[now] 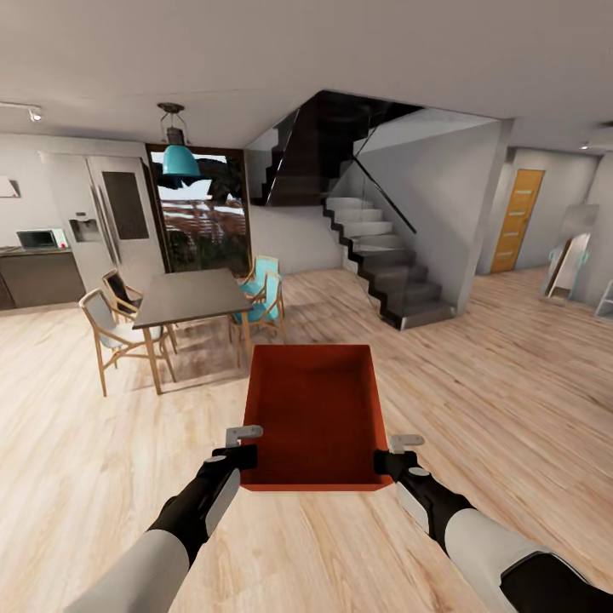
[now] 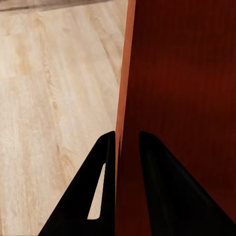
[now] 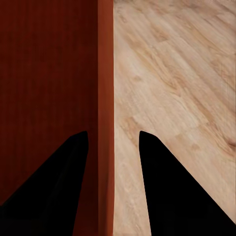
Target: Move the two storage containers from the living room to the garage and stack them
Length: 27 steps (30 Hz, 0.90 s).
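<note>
One red-orange storage container (image 1: 315,409) hangs open side up in front of me, above the light wood plank floor (image 1: 477,383). My left gripper (image 1: 247,447) is shut on its left wall near the front corner. In the left wrist view the fingers (image 2: 105,162) straddle that thin wall (image 2: 182,98). My right gripper (image 1: 387,451) is shut on the right wall. The right wrist view has one finger inside the bin (image 3: 49,73) and the other finger (image 3: 162,177) outside over the planks. The garage is out of view.
A dark dining table (image 1: 191,294) with wooden chairs stands ahead on the left, and a fridge (image 1: 111,217) behind it. A dark staircase (image 1: 383,255) rises in the middle distance. To the right, open plank floor leads past a mirror (image 1: 569,264) to an orange door (image 1: 517,220).
</note>
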Available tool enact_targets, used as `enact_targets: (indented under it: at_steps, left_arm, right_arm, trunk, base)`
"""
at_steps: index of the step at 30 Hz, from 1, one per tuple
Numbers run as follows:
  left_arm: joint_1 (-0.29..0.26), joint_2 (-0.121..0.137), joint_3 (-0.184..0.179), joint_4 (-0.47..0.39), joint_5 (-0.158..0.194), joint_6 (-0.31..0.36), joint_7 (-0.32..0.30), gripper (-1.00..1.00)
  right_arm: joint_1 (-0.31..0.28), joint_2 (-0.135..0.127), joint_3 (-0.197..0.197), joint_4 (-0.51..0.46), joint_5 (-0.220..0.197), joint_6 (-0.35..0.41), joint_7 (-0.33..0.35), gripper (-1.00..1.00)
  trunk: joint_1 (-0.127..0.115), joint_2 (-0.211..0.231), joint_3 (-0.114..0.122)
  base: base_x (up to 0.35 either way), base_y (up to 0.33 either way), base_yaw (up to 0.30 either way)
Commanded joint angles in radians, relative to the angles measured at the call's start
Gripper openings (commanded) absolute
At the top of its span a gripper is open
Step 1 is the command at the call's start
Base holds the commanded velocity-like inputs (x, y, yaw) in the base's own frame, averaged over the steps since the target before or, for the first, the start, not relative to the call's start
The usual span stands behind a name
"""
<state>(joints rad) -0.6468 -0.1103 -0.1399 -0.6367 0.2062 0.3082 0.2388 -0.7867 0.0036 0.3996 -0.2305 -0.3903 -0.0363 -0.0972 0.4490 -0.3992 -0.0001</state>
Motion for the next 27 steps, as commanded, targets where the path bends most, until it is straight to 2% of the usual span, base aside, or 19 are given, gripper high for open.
enact_targets:
  at_steps: [1, 11, 27]
  left_arm:
    - [0.000, 0.002, 0.040, -0.005, -0.021, 0.005, 0.016, -1.00]
    - [0.000, 0.003, 0.040, -0.005, -0.021, 0.005, 0.016, -1.00]
    - [0.000, 0.003, 0.040, -0.008, -0.021, 0.005, 0.016, -1.00]
  right_arm:
    - [0.000, -0.001, -0.003, 0.000, -0.022, -0.002, 0.011, -1.00]
    - [0.000, 0.000, -0.004, 0.000, -0.022, 0.001, 0.011, -1.00]
    - [-0.001, -0.001, -0.004, 0.000, -0.022, 0.001, 0.011, -1.00]
  trunk:
    - [0.001, -0.001, 0.000]
    - [0.001, -0.001, 0.000]
    - [0.001, -0.001, 0.000]
  base:
    - [0.322, 0.000, 0.000]
    - [0.322, 0.000, -0.016]
    - [0.322, 0.000, -0.267]
